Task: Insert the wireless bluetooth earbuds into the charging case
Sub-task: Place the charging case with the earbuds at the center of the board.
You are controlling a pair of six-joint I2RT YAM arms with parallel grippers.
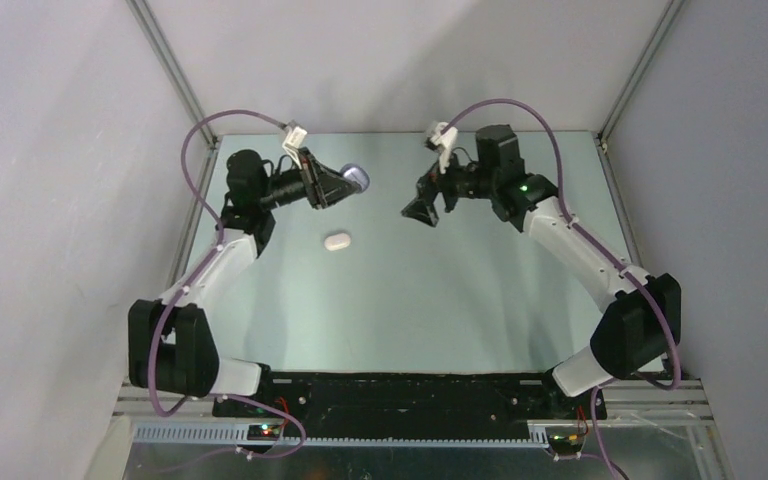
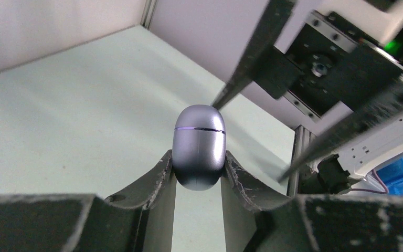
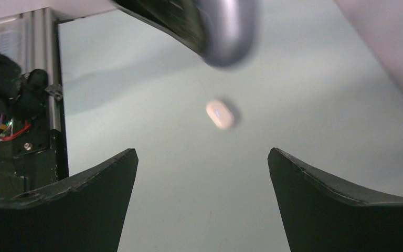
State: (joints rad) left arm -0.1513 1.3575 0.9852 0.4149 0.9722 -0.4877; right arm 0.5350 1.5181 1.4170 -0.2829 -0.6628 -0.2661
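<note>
My left gripper [image 1: 345, 184] is shut on a closed lavender pebble-shaped charging case [image 1: 358, 177], held in the air over the back of the table. In the left wrist view the case [image 2: 199, 144] stands upright between the fingertips, its lid seam shut. My right gripper [image 1: 422, 210] is open and empty, facing the left one a short way to its right; its fingers [image 2: 252, 58] show blurred behind the case. A closed white case [image 1: 337, 242] lies on the table below the left gripper and shows in the right wrist view [image 3: 220, 114]. No earbuds are in view.
The pale green table [image 1: 440, 300] is walled by white panels with aluminium frame posts [image 1: 175, 70] at the back corners. Purple cables [image 1: 200, 140] loop off both wrists. The arm bases stand at the near edge [image 1: 410, 395].
</note>
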